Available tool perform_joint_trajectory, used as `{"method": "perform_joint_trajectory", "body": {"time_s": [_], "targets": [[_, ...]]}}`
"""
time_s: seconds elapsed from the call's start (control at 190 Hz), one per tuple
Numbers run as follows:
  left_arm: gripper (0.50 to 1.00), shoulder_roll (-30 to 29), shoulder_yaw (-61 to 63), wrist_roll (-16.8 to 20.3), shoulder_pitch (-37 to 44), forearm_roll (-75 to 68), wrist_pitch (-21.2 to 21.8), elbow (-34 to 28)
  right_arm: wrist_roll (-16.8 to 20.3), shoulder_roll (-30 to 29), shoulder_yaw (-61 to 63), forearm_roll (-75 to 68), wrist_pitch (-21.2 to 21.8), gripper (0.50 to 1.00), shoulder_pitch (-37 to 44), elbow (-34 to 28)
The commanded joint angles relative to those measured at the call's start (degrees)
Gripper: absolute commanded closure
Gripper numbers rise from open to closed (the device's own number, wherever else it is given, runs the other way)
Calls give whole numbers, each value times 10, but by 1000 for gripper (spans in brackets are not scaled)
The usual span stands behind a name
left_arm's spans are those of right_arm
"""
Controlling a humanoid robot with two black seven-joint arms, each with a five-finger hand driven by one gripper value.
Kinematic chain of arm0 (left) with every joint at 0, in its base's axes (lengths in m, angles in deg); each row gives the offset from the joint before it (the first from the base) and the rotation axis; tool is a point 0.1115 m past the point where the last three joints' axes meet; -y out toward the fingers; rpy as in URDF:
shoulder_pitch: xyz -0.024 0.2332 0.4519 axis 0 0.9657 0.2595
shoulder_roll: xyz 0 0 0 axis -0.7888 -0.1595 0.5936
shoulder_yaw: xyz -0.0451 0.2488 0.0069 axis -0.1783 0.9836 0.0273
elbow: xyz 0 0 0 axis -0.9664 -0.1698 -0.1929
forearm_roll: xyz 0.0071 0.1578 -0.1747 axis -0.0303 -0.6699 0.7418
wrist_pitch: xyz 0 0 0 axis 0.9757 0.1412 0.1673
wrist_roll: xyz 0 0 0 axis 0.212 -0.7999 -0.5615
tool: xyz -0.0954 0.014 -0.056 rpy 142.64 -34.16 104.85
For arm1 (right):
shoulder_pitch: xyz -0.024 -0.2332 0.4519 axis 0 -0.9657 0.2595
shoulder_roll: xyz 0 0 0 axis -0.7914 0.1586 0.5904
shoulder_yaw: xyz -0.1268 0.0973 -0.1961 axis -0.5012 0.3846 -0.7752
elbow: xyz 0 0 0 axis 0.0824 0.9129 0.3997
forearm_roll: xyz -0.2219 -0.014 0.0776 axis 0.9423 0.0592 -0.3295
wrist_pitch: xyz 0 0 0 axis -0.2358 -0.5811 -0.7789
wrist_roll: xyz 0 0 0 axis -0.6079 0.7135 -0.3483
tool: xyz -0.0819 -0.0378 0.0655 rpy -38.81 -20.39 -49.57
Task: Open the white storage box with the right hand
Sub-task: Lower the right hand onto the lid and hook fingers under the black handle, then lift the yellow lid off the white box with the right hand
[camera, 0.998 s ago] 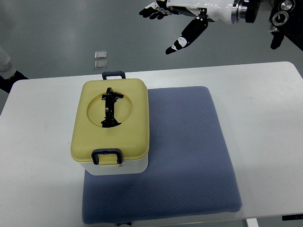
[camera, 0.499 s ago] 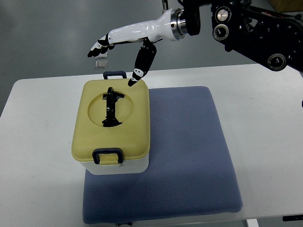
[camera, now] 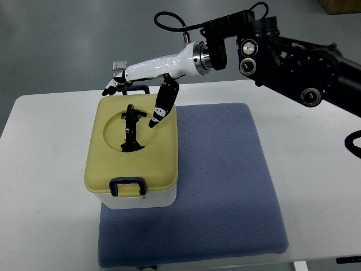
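Storage box (camera: 133, 155) lid shut, latches up — right hand (camera: 138, 84) above its far edge, fingers spread, holding nothing

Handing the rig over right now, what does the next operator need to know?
Right hand: open, holding nothing, over the far end of the box, thumb pointing down above the lid.
Left hand: out of view.
Box: sits on the left edge of the blue mat, lid closed, far latch and near latch up, black handle lying in the recess.
Done: approach only.
Left: grasp the handle, lift the lid.
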Motion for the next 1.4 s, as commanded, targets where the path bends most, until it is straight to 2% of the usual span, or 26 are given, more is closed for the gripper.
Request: {"method": "perform_joint_trajectory", "body": {"time_s": [0.0, 0.278, 0.431, 0.488, 0.551, 0.583, 0.588, 0.599, 0.604, 0.609, 0.614, 0.62, 0.635, 0.735, 0.961, 1.229, 1.302, 1.397], "targets": [[500, 0, 0, 0, 1, 0, 0, 0, 0, -7, -2, 0, 0, 572, -6, 1], [500, 0, -1, 1, 0, 0, 0, 0, -2, -10, -3, 22, 0, 576, -17, 2], [500, 0, -1, 1, 0, 0, 0, 0, -4, -17, -4, 26, -14, 605, -21, 2], [500, 0, -1, 0, 0, 0, 0, 0, -4, -22, -4, 27, -25, 660, -22, 3], [500, 0, -1, 0, 1, 0, 0, 0, -5, -24, -4, 27, -36, 699, -23, 2], [500, 0, -1, 0, 1, 0, 0, 0, -5, -27, -4, 28, -46, 746, -25, 2], [500, 0, -1, 1, 0, 0, 0, 0, -5, -28, -4, 28, -49, 766, -25, 2], [500, 0, -1, 1, 0, 0, 0, 0, -5, -28, -4, 28, -49, 767, -25, 2], [500, 0, -1, 0, 0, 0, 0, 0, -5, -28, -4, 28, -51, 791, -25, 3], [500, 0, -1, 0, 0, 0, 0, 0, -5, -28, -4, 28, -51, 791, -25, 3], [500, 0, -1, 0, 0, 0, 0, 0, -6, -29, -5, 27, -54, 817, -25, 2], [500, 0, -1, 0, 0, 0, 0, 0, -6, -29, -5, 27, -54, 818, -25, 2], [500, 0, -1, 0, 1, 0, 0, 0, -6, -29, -5, 28, -58, 864, -25, 2], [500, 0, -1, 1, 0, 0, 0, 0, -6, -32, -5, 33, -63, 1000, -26, 2], [500, 0, 0, 0, 0, 0, 0, 0, -19, -34, -4, 42, -90, 1000, -24, 2], [500, 0, 0, 0, 1, 0, 0, 0, -30, -25, 17, 32, -82, 1000, -14, -5], [500, 0, 0, 0, 1, 0, 0, 0, -31, -18, 35, 30, -60, 1000, 11, -6], [500, 0, 0, 0, 0, 0, 0, 0, -33, 9, 69, 27, -5, 1000, 28, -6]]}}
